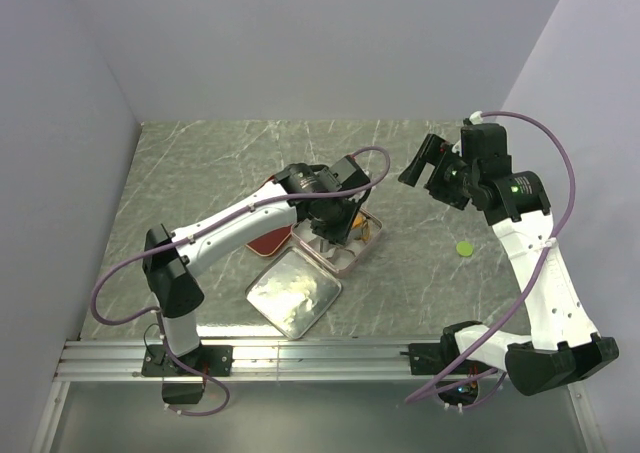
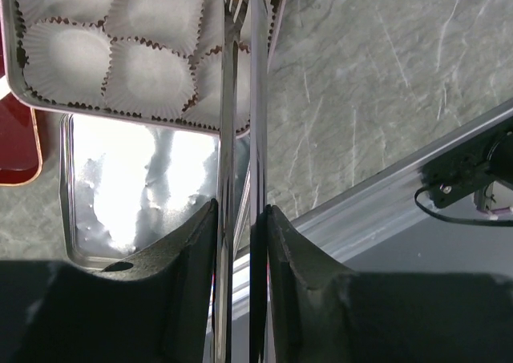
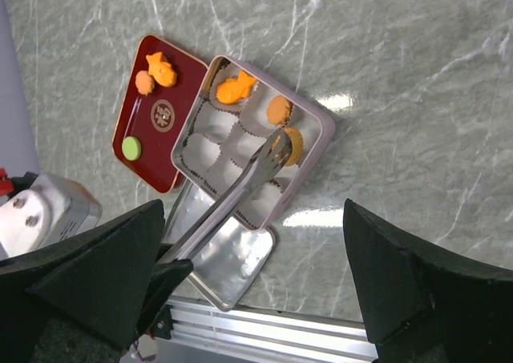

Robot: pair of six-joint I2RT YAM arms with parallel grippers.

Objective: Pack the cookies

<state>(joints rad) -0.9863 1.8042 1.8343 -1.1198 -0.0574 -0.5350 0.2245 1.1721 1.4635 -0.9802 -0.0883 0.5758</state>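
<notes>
Over the box, the left gripper holds tongs by 1 orange cookie; the right gripper is spread wide.

Grey marbled table with 1 red tray, 1 pink tin, 1 silver lid, 1 stray green cookie

No word, number or brand name could be read in any view. The only mark was a round gold emblem printed in the middle of the red tray, seen from the right wrist. Its pattern was too small and blurred to tell whether it held letters or only ornament.
</notes>
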